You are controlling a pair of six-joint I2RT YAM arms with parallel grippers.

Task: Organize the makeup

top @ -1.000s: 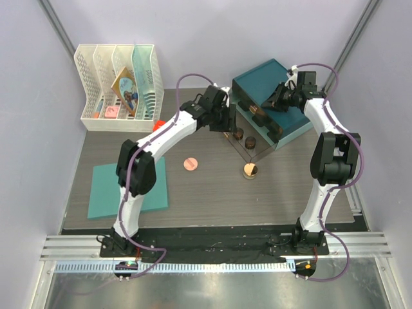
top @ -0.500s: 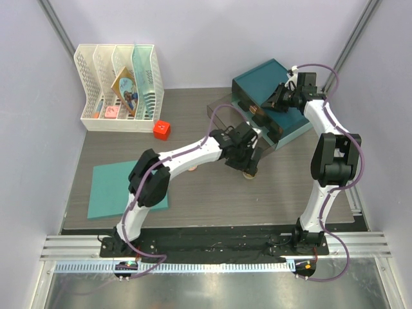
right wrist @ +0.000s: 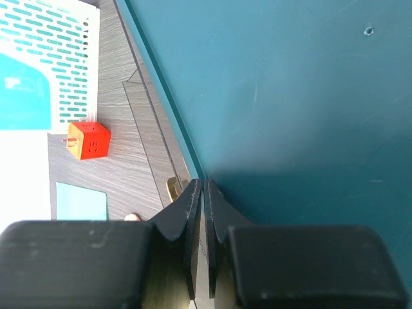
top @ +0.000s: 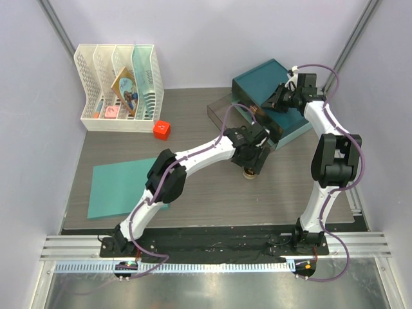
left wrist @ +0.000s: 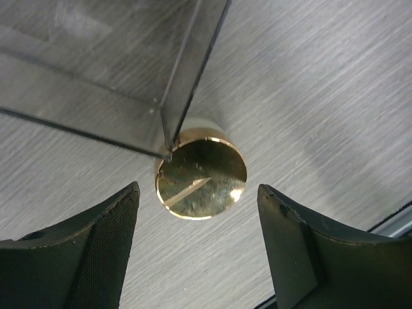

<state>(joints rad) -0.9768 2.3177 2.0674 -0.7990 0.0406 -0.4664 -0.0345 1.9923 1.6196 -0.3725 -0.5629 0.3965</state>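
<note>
Makeup: gold-lidded jar (left wrist: 201,179) upright on counter (left wrist: 322,77), its edge under clear tray (left wrist: 96,64) corner.
Left claw (left wrist: 199,257): wide open above jar, holding nothing.
Right claw (right wrist: 201,206): fingers almost together beside teal box (right wrist: 290,96).

Tbl (top: 206,196), teal mat (top: 119,187), red cube (top: 161,129), gold-lid jar (left wrist: 201,179)

In the left wrist view, the clear tray's corner (left wrist: 168,138) overlaps the far rim of the gold-lidded jar (left wrist: 201,177); the picture's near edge crops my left jaws. From above, my left arm (top: 206,151) hides part of that jar.
</note>
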